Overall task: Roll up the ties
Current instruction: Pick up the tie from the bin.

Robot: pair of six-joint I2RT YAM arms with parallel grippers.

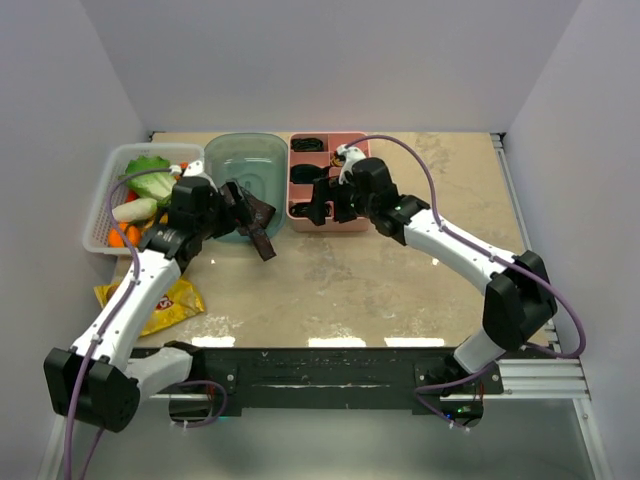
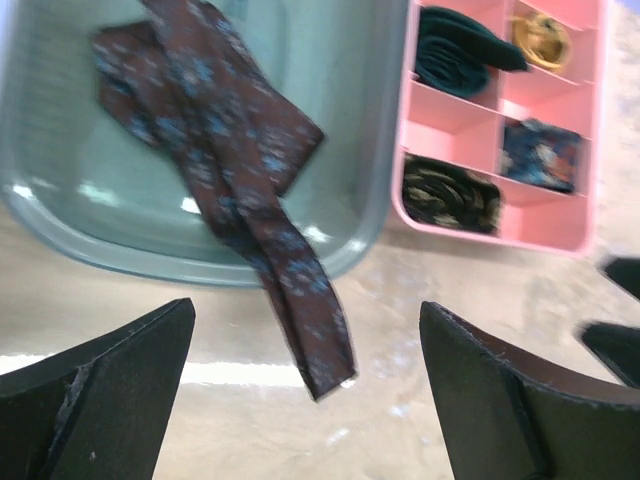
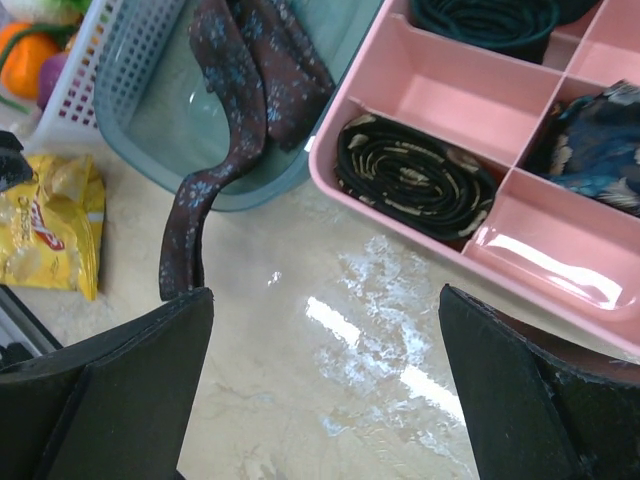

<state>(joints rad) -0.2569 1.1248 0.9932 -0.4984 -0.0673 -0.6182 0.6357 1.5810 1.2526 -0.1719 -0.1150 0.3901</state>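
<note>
Both sets of jaws are spread wide with nothing in them. My left gripper (image 2: 308, 320) hangs over the near rim of the bin; my right gripper (image 3: 327, 300) hangs by the near left corner of the tray.

Counts:
- 1 loose tie (image 2: 215, 150)
- 4 rolled ties in the left wrist view: dark teal (image 2: 455, 55), gold (image 2: 543, 38), blue patterned (image 2: 540, 152) and black with cream flecks (image 2: 450, 192)
- 1 bin, 1 tray, 1 basket, 1 snack bag

The loose tie is brown-maroon woven fabric with pale blue speckles. It lies folded over itself inside the bin, and one strip is draped over the near rim with its end flat on the table. That end sits between my left fingers in the wrist view, but neither finger touches it.

The bin (image 1: 215, 165) is translucent teal plastic with rounded corners and a smooth lip. The tray (image 3: 440, 85) is pink plastic with thin dividers and rectangular cells, one roll per filled cell. In the right wrist view, one near cell is bare and glossy. The basket (image 1: 100, 215) is white lattice plastic holding vegetables, just left of the bin. The snack bag (image 3: 45, 235) is yellow crinkled foil, lying flat near the table's left edge.

The bin and tray stand just beside each other with a narrow gap between them. The table (image 1: 350, 290) is beige marbled and shiny, and it is open across the middle and right of the stretch between the containers and my bases. White walls close in the left, right and far sides.
</note>
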